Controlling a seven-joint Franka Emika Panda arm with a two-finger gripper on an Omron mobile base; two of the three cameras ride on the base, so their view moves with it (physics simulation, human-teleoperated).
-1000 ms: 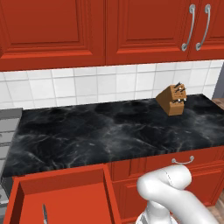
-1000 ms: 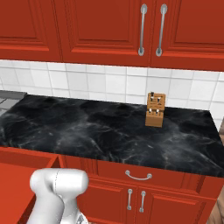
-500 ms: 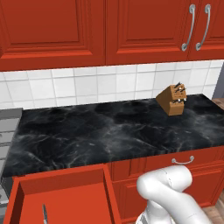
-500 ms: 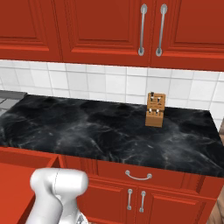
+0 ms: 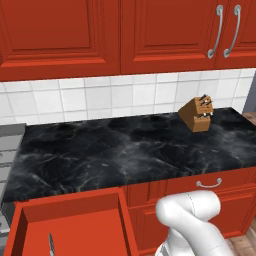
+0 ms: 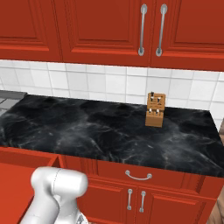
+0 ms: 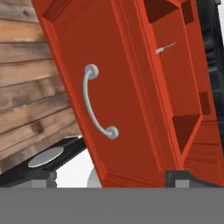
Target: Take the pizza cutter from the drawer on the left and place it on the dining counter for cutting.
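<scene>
The drawer (image 5: 75,225) stands pulled out at the lower left, its plain red inside showing. The pizza cutter (image 5: 50,244) lies in it near the front and looks like a thin grey sliver, seen edge-on. In the hand view the drawer front (image 7: 113,87) with its curved silver handle (image 7: 95,103) is close ahead, and the pizza cutter (image 7: 165,47) is a small pale streak in the drawer beyond. My gripper (image 7: 114,178) is open, fingertips (image 7: 41,177) wide apart just short of the drawer front, holding nothing. The dining counter is out of view.
A black marble counter (image 5: 130,150) under red wall cupboards (image 5: 100,35) carries a wooden knife block (image 5: 197,114) at the right. A stove edge (image 5: 7,150) borders it on the left. Red drawers and doors (image 6: 140,192) sit below. Wooden floor (image 7: 26,87) lies beside the drawer.
</scene>
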